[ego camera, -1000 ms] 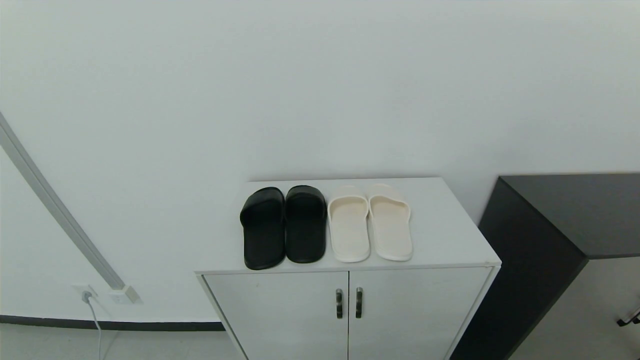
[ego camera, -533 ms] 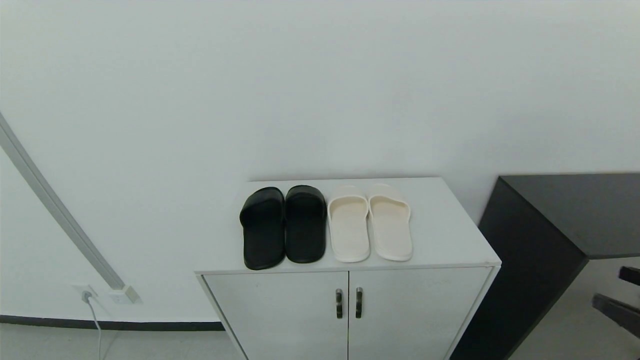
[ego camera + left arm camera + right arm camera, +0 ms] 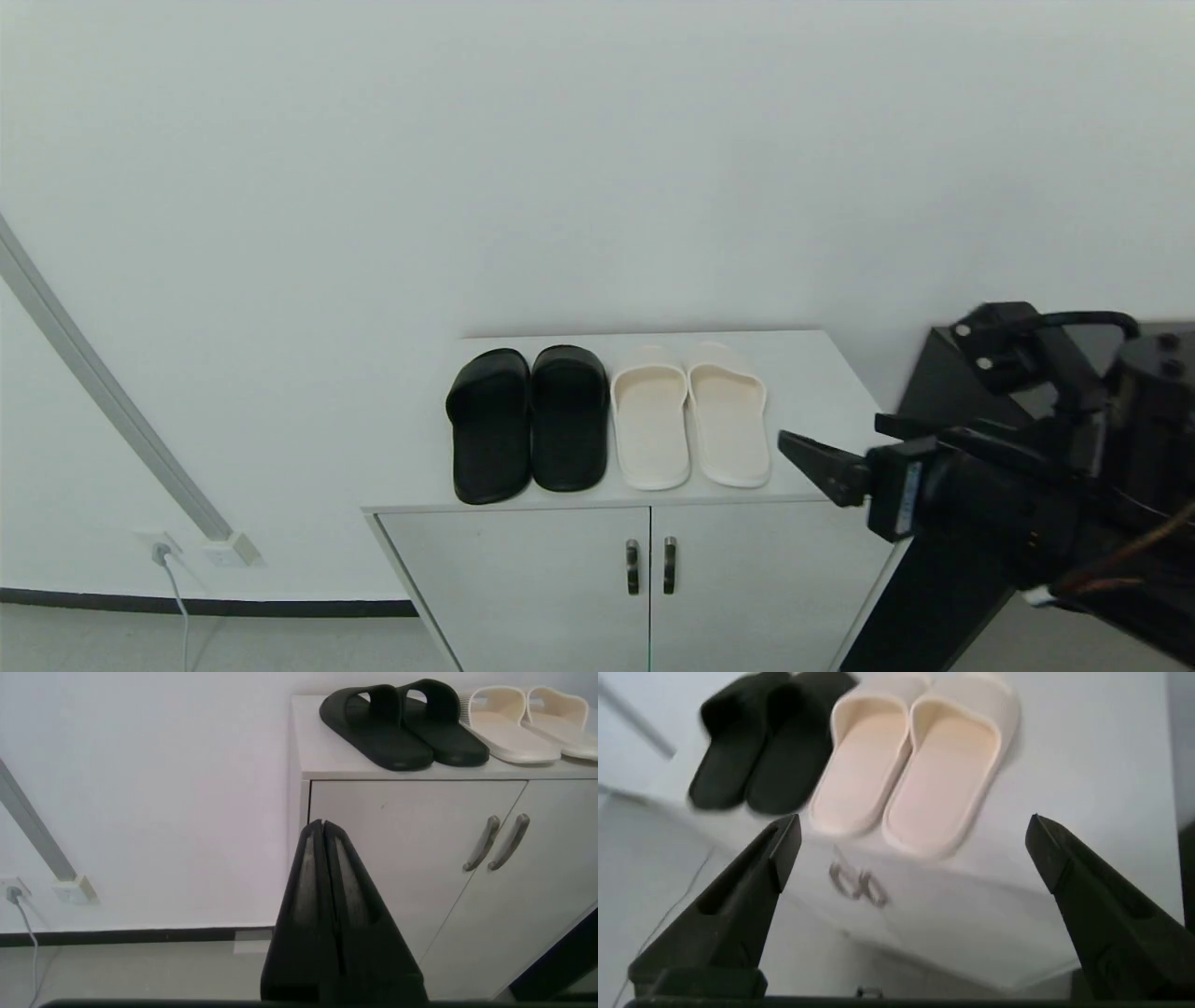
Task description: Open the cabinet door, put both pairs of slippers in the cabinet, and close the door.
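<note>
**Both pairs on top, doors shut, right claw wide open**

A pale wall (image 3: 597, 168) stands behind everything, with a grey conduit (image 3: 103, 383) slanting down it on the left. Against the wall stands the white cabinet (image 3: 523, 588), its two doors (image 3: 775, 579) both closed and meeting at the middle. Just to its right is a dark unit (image 3: 924, 616), standing a little taller than the cabinet.

The right gripper (image 3: 831, 431) hangs off the cabinet's right front corner, about level with the top. Its fingers point in toward the slippers but touch none of them. In the right wrist view the right gripper (image 3: 910, 831) has its jaws spread wide with nothing held between them (the cream pair shows through the gap, farther off).

The left gripper (image 3: 323, 831) sits lower, out in front of the cabinet near its left edge. Its two fingers are pressed flat together with nothing between them.

On the cabinet top the black pair (image 3: 527, 425) lies left of centre and the cream pair (image 3: 691, 420) just beside it on the right. All four slippers lie side by side in a row, sole down, heels toward the front edge. The heel of the leftmost black slipper reaches right to that edge.

Two small dark handles (image 3: 651, 566) stand upright side by side where the doors meet. Low on the wall at the left is a socket (image 3: 161, 551) with a cable hanging from it.
</note>
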